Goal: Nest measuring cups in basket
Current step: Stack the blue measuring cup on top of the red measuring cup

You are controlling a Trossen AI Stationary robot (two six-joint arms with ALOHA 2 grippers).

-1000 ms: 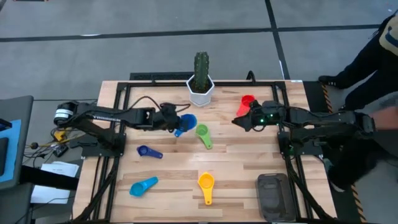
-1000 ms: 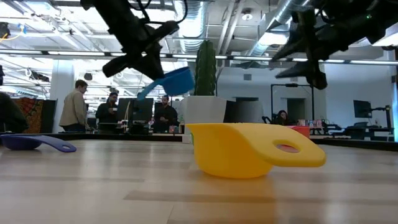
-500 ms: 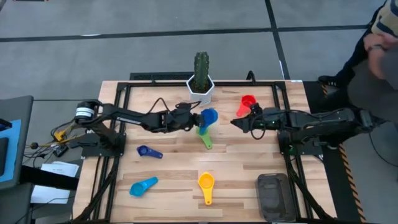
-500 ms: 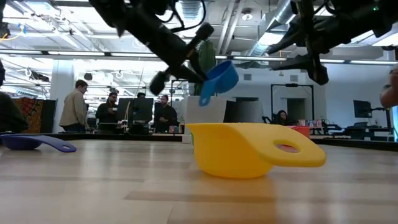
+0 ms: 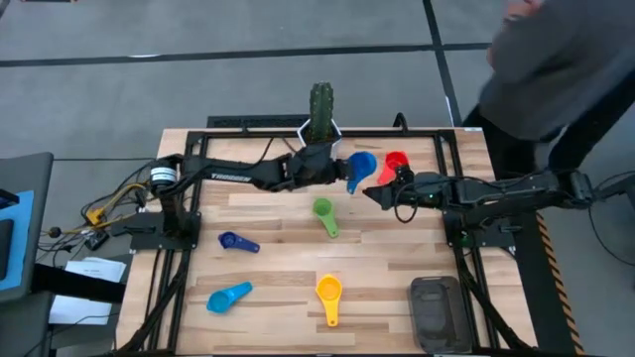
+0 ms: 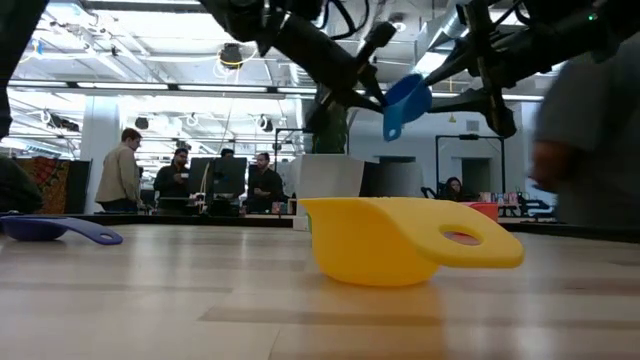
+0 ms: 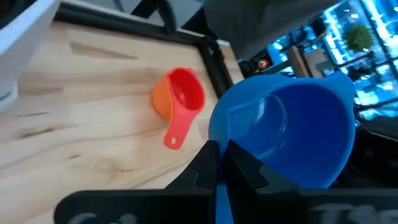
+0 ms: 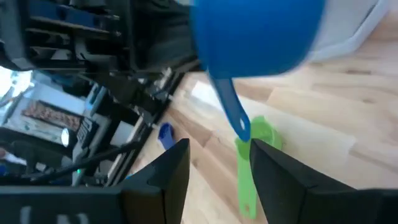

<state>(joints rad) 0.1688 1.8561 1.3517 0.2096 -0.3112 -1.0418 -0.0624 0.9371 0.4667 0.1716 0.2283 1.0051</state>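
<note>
My left gripper (image 5: 343, 176) reaches across to the table's far middle, shut on the blue measuring cup (image 5: 360, 165), which is up in the air (image 6: 405, 97). My right gripper (image 5: 371, 191) is open just right of that cup; its fingers stand just short of the hanging handle (image 8: 239, 121) without touching. The red cup (image 7: 185, 98) sits nested in the orange one (image 7: 160, 101) on the far right. Green (image 5: 322, 212), dark blue (image 5: 236, 241), light blue (image 5: 228, 296) and yellow (image 5: 328, 295) cups lie on the wood. The dark grey basket (image 5: 437, 313) sits at the near right. My left gripper pinches the blue cup's bowl at its rim (image 7: 219, 127), coming level from the table's left. One finger seems to lie inside the bowl and one outside. The cup is lifted clear and tipped on its side, with its handle (image 6: 391, 127) hanging free below.
The white cactus pot (image 5: 319, 139) stands just behind my left gripper at the far edge. A person in grey (image 5: 566, 69) leans in beyond the table's far right corner. Bare wood (image 5: 397, 248) lies between the cups and the basket.
My left gripper has carried the blue cup up and toward the table's right and far side, from beside the green cup to close beside my right gripper and the red cup; the cup has tipped over further. A person has moved in at the far right.
</note>
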